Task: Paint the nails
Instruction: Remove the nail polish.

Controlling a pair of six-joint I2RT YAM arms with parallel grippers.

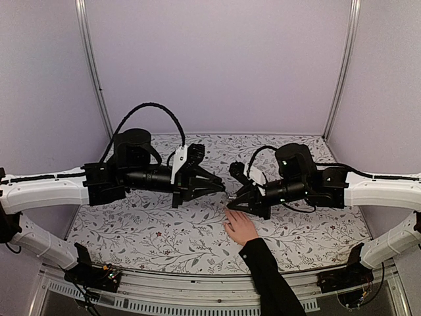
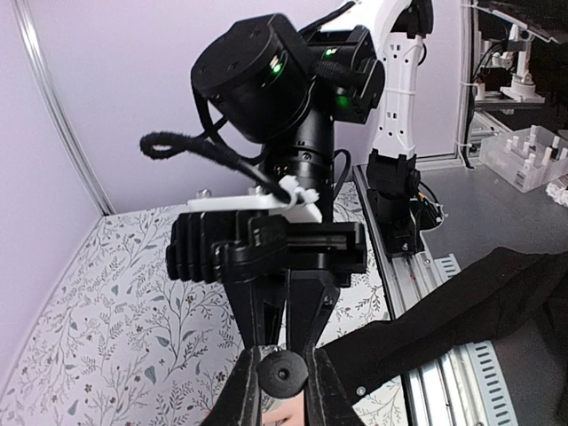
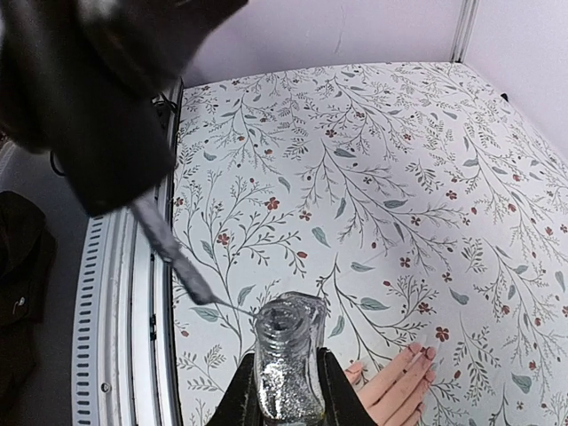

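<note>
Left claw [image 2: 282, 397] of mine is clamped on a round black cap [image 2: 282, 373], pinched between both fingers. A thin dark brush [image 3: 177, 257] runs down from that cap, slanting toward my other arm. Its fine tip reaches the open mouth of a small bottle [image 3: 288, 355] filled with silver glitter.

My right claw [image 3: 288, 401] grips that bottle by its sides and holds it upright above the bench [image 3: 373, 160], which is covered in a white cloth printed with leaves and small red flowers. The two claws meet tip to tip near the middle of the bench.

A person's light-skinned hand [image 3: 397, 390] lies flat, palm down, on the bench just beside and below the bottle, fingers stretched away from the near edge. The nails [image 3: 432, 353] show as small pale pink tips at the ends of those fingers. I cannot tell whether any polish is on them. A black sleeve [image 1: 270, 276] runs back from the wrist to the near edge, between my two bases.
</note>
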